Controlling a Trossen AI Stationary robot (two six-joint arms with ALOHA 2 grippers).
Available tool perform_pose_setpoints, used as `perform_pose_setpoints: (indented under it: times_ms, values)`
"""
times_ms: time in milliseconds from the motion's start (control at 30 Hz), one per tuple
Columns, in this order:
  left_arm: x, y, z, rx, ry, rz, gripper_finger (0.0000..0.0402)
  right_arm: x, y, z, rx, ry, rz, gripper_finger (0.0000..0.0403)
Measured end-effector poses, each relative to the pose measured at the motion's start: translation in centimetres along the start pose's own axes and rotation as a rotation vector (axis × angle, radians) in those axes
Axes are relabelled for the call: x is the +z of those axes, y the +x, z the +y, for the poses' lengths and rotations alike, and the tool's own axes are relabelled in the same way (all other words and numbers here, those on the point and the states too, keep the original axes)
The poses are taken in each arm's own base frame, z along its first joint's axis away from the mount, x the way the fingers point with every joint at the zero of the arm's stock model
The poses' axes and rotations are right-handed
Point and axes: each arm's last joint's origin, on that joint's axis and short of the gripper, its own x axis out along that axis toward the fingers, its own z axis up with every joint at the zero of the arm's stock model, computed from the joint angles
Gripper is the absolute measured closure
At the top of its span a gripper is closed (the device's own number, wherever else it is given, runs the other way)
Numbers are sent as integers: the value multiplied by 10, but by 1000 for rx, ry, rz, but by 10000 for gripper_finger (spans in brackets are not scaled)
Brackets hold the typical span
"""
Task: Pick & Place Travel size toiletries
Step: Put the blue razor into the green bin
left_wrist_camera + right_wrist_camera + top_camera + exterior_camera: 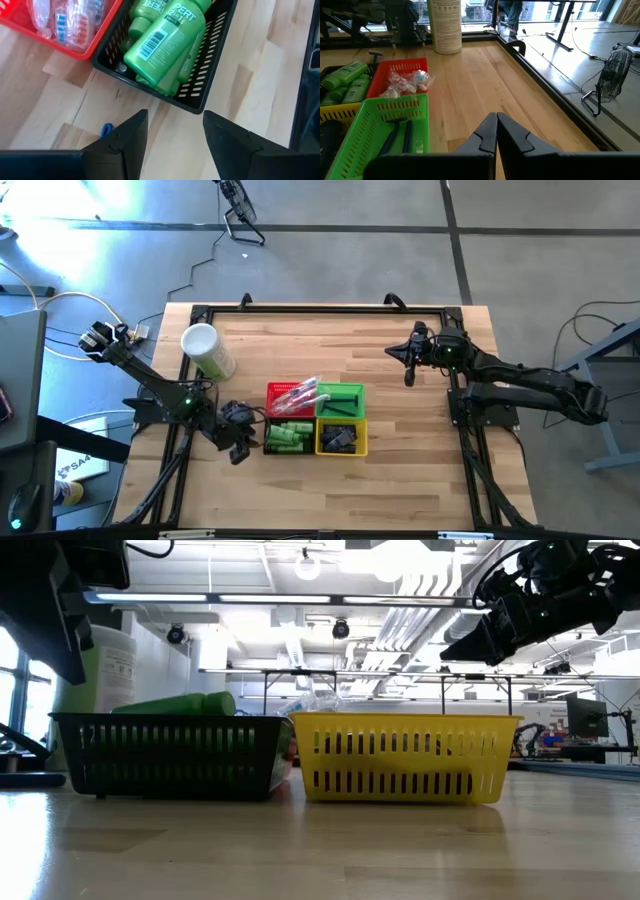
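Four small baskets stand together mid-table. The black basket (pixel 288 436) holds bright green mini bottles (pixel 162 37). The red basket (pixel 292 394) holds clear wrapped sticks (pixel 65 20). The green basket (pixel 380 127) holds dark slim items (pixel 395 135), and the yellow basket (pixel 341 438) holds dark packets. My left gripper (pixel 175 135) hovers open just off the black basket's left near corner, with nothing between its fingers; in the high view it (pixel 238 446) is beside that basket. My right gripper (pixel 496 131) is shut and empty, raised over the table's far right (pixel 410 366).
A tall white container with a green label (pixel 207 350) is at the far left of the table. A small blue scrap (pixel 105 130) lies on the wood beside my left finger. Bare wood stretches to the right of the baskets and along the near edge (pixel 320 850).
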Motion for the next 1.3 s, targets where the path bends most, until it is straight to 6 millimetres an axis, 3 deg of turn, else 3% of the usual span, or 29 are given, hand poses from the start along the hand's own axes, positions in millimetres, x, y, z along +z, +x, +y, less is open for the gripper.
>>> perform_pose_setpoints:
  times_ms: [300, 667, 1300]
  values:
    - [-1, 1, 2, 23, -29, 15, 215, 0, 0, 0, 0, 0, 1, 400]
    - [-15, 4, 19, 218, 46, 174, 215, 0, 0, 0, 0, 0, 0, 400]
    - [-32, 37, 23, 355, 100, 420, 215, 0, 0, 0, 1, 4, 3, 400]
